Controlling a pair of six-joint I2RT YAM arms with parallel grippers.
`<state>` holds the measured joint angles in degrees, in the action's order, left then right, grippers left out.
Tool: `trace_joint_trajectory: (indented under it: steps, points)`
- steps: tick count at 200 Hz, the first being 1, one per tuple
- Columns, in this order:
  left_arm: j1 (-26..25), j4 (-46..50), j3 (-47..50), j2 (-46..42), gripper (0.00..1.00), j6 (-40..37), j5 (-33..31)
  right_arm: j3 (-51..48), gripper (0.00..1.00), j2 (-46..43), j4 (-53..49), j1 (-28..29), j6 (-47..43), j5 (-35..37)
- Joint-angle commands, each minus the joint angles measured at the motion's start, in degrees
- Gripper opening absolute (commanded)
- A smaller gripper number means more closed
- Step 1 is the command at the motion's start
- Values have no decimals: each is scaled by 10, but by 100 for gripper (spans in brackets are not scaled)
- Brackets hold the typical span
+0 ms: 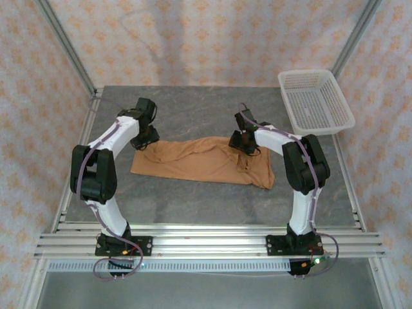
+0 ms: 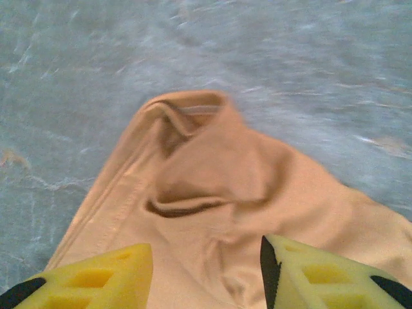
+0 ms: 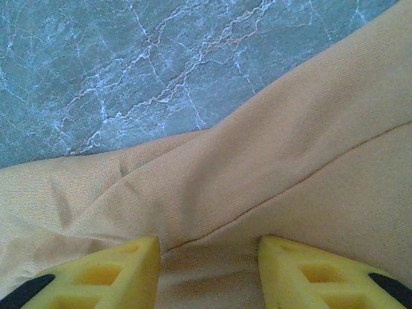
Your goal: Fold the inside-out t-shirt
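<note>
On the grey marbled table (image 1: 193,109), the inside-out t-shirt (image 1: 199,162) lies bunched in a long crumpled strip between the two arms, sleeves hard to make out, with a white basket (image 1: 315,103) well apart at the far right corner. Left gripper (image 2: 205,251) sits at the shirt's left end, yellow fingers partway apart over puckered cloth near a blurred folded edge, nothing clamped, finger bases cut off by the frame. Right gripper (image 3: 208,243) is at the shirt's right end, fingers likewise partway apart with cloth filling the gap; pinched or just pressed, can't tell.
</note>
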<state>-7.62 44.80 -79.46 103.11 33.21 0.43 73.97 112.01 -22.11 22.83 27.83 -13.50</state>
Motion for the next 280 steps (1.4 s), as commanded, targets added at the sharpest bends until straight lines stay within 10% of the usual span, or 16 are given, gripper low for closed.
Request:
trace_joint_trajectory:
  steps: [1,139,231,280]
  points:
    - [-22,39,-28,41,44,-10,-33,-2,44,14,-23,0,-2,-9]
    - [-22,52,-42,122,41,-20,-93,9,44,14,-39,-1,-12,1]
    - [-10,58,-40,114,0,-23,-96,13,43,15,-43,0,-14,3]
    - [-11,58,-78,87,0,-23,-82,20,43,9,-50,-1,-16,13]
